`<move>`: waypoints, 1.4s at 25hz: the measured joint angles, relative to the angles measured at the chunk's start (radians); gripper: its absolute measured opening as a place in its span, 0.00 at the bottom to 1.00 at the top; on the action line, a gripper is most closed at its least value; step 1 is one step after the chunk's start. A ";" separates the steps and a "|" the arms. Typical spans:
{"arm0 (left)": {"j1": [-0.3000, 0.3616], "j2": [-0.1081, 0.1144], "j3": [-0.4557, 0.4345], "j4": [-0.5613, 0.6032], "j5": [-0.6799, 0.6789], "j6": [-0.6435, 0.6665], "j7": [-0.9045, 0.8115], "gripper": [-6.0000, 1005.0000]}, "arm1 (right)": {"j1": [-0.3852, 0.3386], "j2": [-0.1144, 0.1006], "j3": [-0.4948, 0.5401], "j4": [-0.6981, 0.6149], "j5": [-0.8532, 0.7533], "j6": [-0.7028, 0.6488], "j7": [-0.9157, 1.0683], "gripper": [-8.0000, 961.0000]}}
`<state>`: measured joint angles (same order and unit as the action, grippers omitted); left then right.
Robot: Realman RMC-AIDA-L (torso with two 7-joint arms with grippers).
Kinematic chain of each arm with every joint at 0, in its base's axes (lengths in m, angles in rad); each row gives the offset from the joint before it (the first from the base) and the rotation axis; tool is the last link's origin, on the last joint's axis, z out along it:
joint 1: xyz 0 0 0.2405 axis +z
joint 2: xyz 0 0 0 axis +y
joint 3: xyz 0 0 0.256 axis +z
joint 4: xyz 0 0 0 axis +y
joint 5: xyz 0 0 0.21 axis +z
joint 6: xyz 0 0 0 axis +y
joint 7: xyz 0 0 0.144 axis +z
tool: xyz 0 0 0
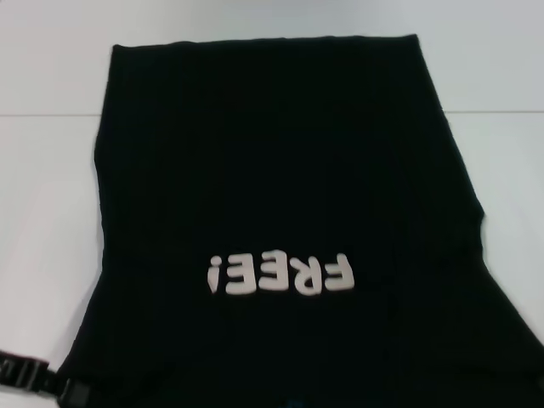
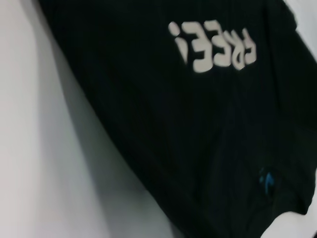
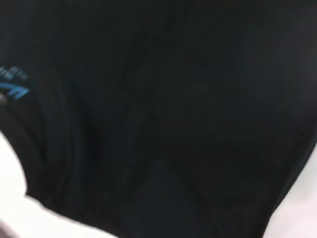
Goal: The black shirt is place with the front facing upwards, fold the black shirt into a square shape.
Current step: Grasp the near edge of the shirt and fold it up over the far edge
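The black shirt (image 1: 280, 170) lies spread flat on the white table (image 1: 42, 187) and fills most of the head view. Its off-white "FREE!" lettering (image 1: 280, 274) faces up and reads upside down from here, with the hem at the far side. The left wrist view shows the same shirt (image 2: 148, 109), the lettering (image 2: 213, 47) and a small blue neck label (image 2: 266, 181). The right wrist view is filled by the shirt's cloth (image 3: 188, 119), with the blue label (image 3: 14, 89) at one edge. My left gripper (image 1: 38, 376) shows only as a black hard part beside the shirt's near left edge. My right gripper is out of view.
White table shows on both sides of the shirt and beyond its hem (image 1: 263, 41). A thin seam line (image 1: 51, 114) runs across the surface at the far side.
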<state>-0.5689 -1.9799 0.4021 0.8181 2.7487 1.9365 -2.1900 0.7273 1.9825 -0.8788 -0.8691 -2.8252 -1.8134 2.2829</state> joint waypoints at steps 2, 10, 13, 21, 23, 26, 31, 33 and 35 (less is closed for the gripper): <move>-0.005 0.002 0.002 0.001 0.033 0.020 0.007 0.03 | -0.008 -0.004 -0.001 0.006 -0.001 -0.049 -0.024 0.04; -0.019 -0.002 0.055 -0.007 0.103 0.105 0.028 0.03 | -0.033 0.003 -0.032 0.042 -0.006 -0.123 -0.062 0.05; -0.033 -0.004 0.045 -0.021 0.089 0.097 0.028 0.03 | -0.035 0.009 -0.009 0.049 -0.001 -0.101 -0.062 0.05; -0.085 0.041 -0.146 -0.073 -0.082 0.042 0.008 0.03 | -0.040 -0.044 0.287 0.077 0.172 -0.086 -0.087 0.06; -0.100 0.053 -0.193 -0.100 -0.138 -0.018 -0.013 0.03 | -0.042 -0.073 0.369 0.122 0.258 -0.064 -0.088 0.06; -0.109 0.059 -0.220 -0.141 -0.232 -0.138 -0.029 0.03 | -0.056 -0.104 0.446 0.191 0.385 0.009 -0.090 0.07; -0.096 0.045 -0.227 -0.223 -0.431 -0.372 -0.004 0.03 | -0.103 -0.090 0.471 0.272 0.605 0.228 -0.127 0.07; -0.084 0.032 -0.227 -0.261 -0.515 -0.462 0.031 0.03 | -0.123 -0.068 0.474 0.302 0.683 0.315 -0.166 0.07; -0.079 0.023 -0.227 -0.280 -0.554 -0.508 0.053 0.03 | -0.143 -0.041 0.476 0.329 0.768 0.413 -0.223 0.08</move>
<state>-0.6478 -1.9566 0.1750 0.5385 2.1946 1.4290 -2.1369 0.5846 1.9414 -0.4028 -0.5404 -2.0574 -1.3999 2.0600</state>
